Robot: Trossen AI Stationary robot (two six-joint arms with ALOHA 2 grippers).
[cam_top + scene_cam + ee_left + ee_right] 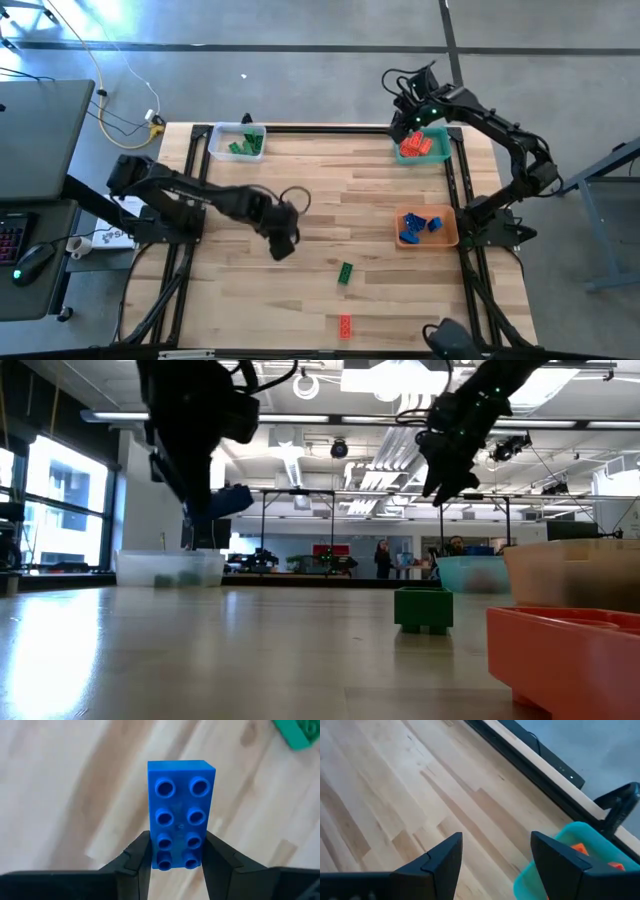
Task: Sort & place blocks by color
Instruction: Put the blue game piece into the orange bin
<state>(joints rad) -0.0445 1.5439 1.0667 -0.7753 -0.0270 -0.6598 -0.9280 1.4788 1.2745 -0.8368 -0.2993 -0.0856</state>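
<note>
Writing: none readable; a white sheet (118, 236) with dark print at the table's left edge, too small to make out.
Clear tray (238, 141): far left corner of the table; rectangular, see-through plastic; green blocks (244, 147) inside.
Left gripper (284, 243): over the table's left-middle, raised off the wood; fingers (134, 863) clenched on a blue block.
Blue block (180, 815): studded plastic brick, two rows of four round studs; pinched at one end between dark angular pads, the rest sticking out beyond them; clear of the table in the low view (222, 501).
Table (330, 210): pale wooden planks, visible grain, black frame rails along the edges.
Loose green block (345, 272): on the wood, near centre, right of the left gripper; standing on its own in the low view (423, 608).
Loose red block (345, 325): near edge of the table, nearer than the green one.
Teal tray (423, 146): far right corner; rounded rectangular plastic; red blocks (416, 146) inside.
Right gripper (410, 122): above the teal tray's far left corner; fingers (441, 859) spread apart, nothing between them.
Orange tray (428, 227): right side, nearer than the teal one; rectangular; blue blocks (418, 227) heaped inside.
</note>
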